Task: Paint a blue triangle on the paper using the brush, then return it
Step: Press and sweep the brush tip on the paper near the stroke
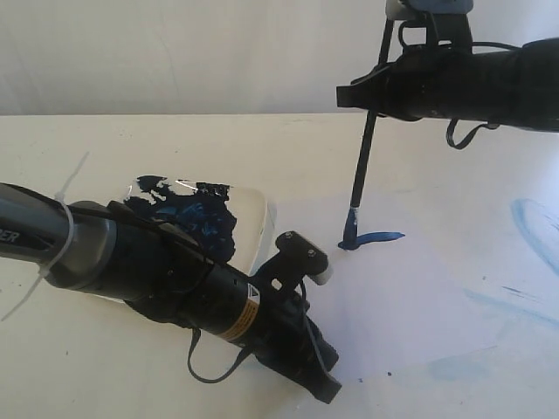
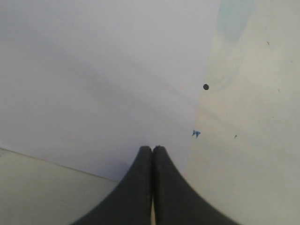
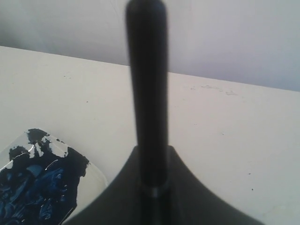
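The black brush point(image 1: 367, 148) stands nearly upright, and my right gripper point(image 1: 371, 92) is shut on its upper shaft. Its blue-coated tip point(image 1: 351, 237) touches the pale paper point(image 1: 419, 297). A short dark blue stroke point(image 1: 377, 236) runs right from the tip; no blue triangle shows. In the right wrist view the brush handle point(image 3: 146, 84) rises between the fingers of the right gripper point(image 3: 152, 151). My left gripper point(image 1: 325, 388) is shut and empty, its tips hovering low over the paper point(image 2: 93, 70) near the sheet's edge, as the left wrist view shows point(image 2: 152, 148).
A clear plate point(image 1: 258, 218) smeared with dark blue paint point(image 1: 196, 218) lies left of the paper, partly behind the left arm; it also shows in the right wrist view point(image 3: 93, 173). Faint light-blue smears point(image 1: 533, 227) mark the cream tabletop point(image 1: 131, 157) at the right.
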